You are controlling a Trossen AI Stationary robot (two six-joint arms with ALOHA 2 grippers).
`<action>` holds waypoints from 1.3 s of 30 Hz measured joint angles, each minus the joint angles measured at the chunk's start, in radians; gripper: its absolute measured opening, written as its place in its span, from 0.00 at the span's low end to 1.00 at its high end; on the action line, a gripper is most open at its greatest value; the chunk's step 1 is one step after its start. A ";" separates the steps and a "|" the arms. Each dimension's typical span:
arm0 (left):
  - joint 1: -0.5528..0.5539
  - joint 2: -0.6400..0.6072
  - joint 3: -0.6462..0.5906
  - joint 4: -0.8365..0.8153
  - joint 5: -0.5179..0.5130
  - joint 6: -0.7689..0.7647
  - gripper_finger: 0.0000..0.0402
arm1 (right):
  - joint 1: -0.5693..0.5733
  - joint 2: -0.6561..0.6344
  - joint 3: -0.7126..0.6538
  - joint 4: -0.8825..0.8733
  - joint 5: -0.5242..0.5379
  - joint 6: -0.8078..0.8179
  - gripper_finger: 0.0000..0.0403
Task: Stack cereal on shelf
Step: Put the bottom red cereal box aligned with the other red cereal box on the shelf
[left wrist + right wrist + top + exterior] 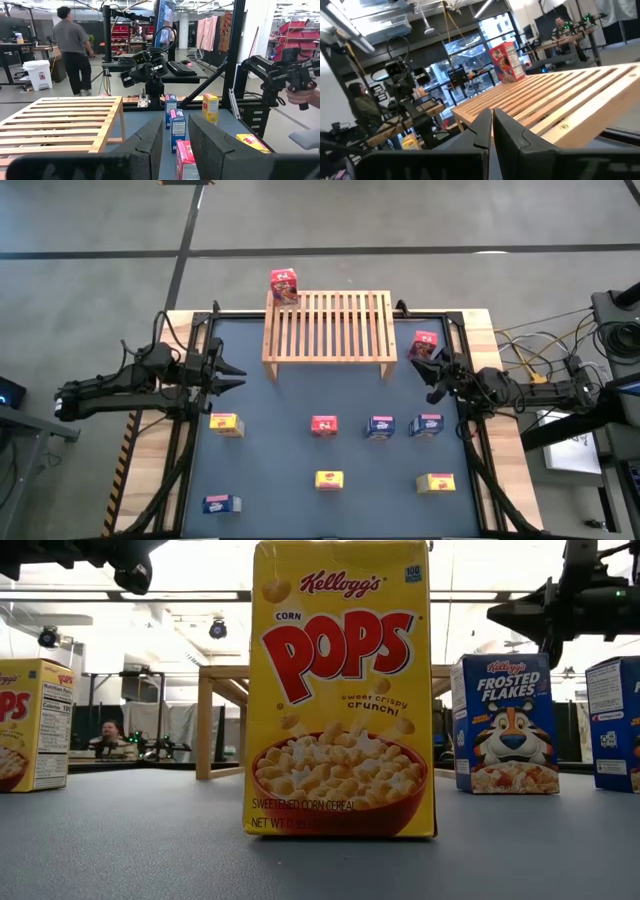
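The wooden shelf [328,328] stands at the table's far middle. One red cereal box [284,285] stands upright on its far left corner and also shows in the right wrist view [507,61]. A second red box [425,343] stands just off the shelf's right end. My right gripper [422,361] hovers close beside that box, shut and empty [491,131]. My left gripper [237,375] is nearly shut and empty left of the shelf. Beyond its fingers [175,145] stand a red box [185,161] and two blue boxes [177,127].
Loose boxes stand on the dark mat: yellow [226,423], red [323,425], blue [380,427], blue [427,425], yellow [329,479], yellow [435,483], blue [221,503]. A person [70,45] stands beyond the table. A hand [300,95] holds a device beyond the table.
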 joint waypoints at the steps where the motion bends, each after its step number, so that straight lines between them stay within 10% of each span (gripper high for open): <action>1: 0.000 0.000 0.000 0.000 0.000 0.000 0.19 | 0.000 0.000 0.003 0.002 -0.003 -0.006 0.02; 18: 0.000 0.000 0.000 0.000 0.000 0.000 0.19 | 0.000 0.267 0.218 -0.106 -0.077 -0.159 0.04; 39: 0.000 0.002 0.000 0.000 -0.001 0.000 0.19 | 0.010 0.606 0.372 -0.102 -0.182 -0.205 0.42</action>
